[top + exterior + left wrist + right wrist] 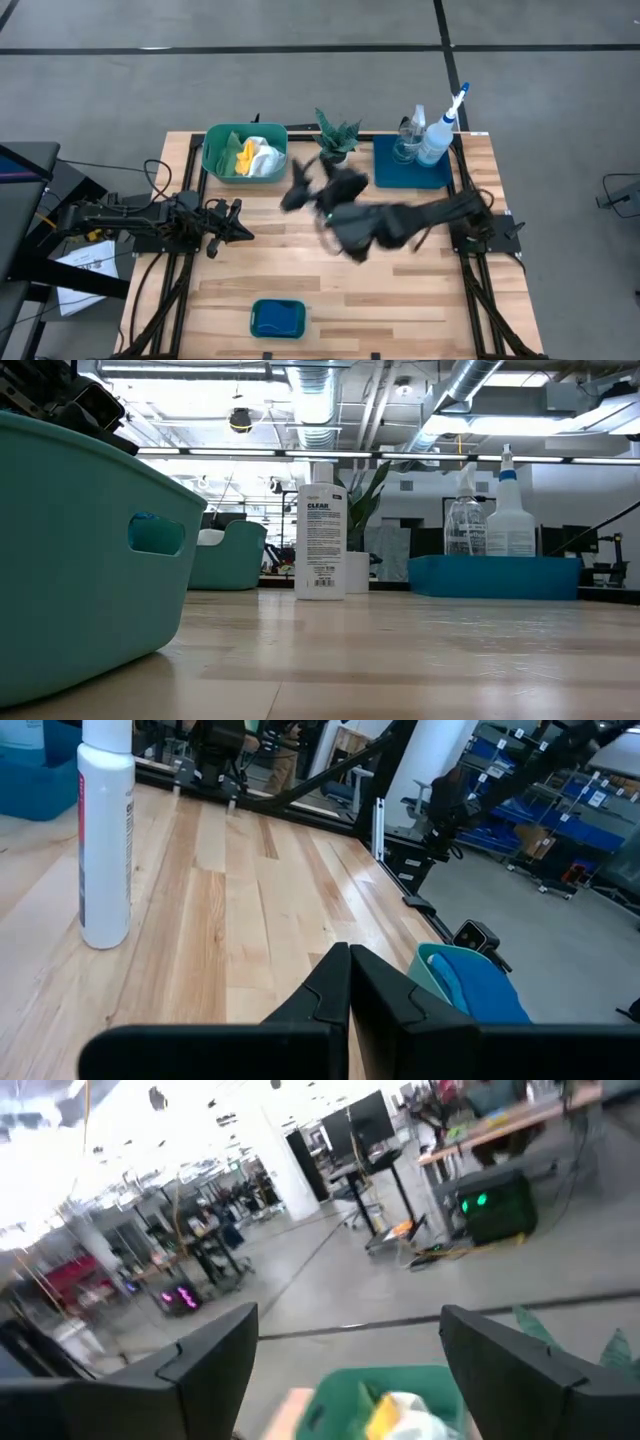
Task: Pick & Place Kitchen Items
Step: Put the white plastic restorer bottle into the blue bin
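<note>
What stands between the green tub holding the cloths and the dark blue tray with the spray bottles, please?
In the high view, the small potted plant stands between the green tub and the dark blue tray, along the table's far edge.

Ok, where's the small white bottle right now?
The small white bottle stands upright mid-table in the low view, in front of the potted plant; the high view hides it under the right arm.

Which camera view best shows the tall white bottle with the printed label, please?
The low view: the tall white labelled bottle stands whole, label readable. The left wrist view crops its top, the high view hides it under the right arm, and the right wrist view misses it.
</note>
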### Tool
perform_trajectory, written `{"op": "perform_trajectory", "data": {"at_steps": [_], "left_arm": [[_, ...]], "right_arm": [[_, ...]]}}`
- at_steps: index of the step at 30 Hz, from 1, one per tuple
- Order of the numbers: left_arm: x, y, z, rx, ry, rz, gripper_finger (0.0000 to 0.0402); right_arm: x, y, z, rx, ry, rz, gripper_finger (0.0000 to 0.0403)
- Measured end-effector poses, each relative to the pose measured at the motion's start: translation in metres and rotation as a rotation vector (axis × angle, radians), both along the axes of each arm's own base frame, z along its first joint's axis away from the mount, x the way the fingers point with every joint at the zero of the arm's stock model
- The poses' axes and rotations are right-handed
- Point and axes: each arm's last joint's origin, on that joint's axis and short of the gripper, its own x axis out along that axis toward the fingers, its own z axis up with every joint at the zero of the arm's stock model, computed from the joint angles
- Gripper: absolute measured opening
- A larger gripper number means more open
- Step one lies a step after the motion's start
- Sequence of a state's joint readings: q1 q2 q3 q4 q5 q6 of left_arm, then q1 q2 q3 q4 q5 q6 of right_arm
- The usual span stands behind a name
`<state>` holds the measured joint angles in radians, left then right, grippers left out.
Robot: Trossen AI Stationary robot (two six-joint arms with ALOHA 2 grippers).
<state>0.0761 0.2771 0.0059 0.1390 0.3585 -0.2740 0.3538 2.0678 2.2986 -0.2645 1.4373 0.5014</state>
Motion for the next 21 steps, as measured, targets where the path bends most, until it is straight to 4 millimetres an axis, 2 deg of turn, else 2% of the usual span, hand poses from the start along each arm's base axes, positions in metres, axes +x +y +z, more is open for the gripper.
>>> {"op": "perform_trajectory", "data": {"at_steps": [3, 6, 9, 11, 15, 17, 21], "left_arm": [[0.000, 0.000, 0.000, 0.000, 0.000, 0.000, 0.0003], [0.000, 0.000, 0.000, 0.000, 0.000, -0.001, 0.0003], [0.000, 0.000, 0.000, 0.000, 0.000, 0.000, 0.0003], [0.000, 0.000, 0.000, 0.000, 0.000, -0.001, 0.0003], [0.000, 0.000, 0.000, 0.000, 0.000, -0.001, 0.0003], [0.000, 0.000, 0.000, 0.000, 0.000, -0.001, 0.0003], [0.000, 0.000, 0.000, 0.000, 0.000, -0.001, 0.0003]], "right_arm": [[-0.021, -0.023, 0.030, 0.044, -0.102, -0.011, 0.0302], [-0.033, -0.046, 0.049, 0.096, -0.219, 0.029, 0.0302], [-0.040, -0.070, 0.064, 0.145, -0.327, 0.133, 0.0302], [-0.039, -0.086, 0.070, 0.152, -0.348, 0.275, 0.0302], [-0.025, -0.111, 0.070, 0.083, -0.261, 0.669, 0.0302], [-0.021, -0.120, 0.065, 0.061, -0.180, 0.793, 0.0301], [-0.029, -0.134, 0.051, 0.097, 0.089, 0.927, 0.0301]]}}
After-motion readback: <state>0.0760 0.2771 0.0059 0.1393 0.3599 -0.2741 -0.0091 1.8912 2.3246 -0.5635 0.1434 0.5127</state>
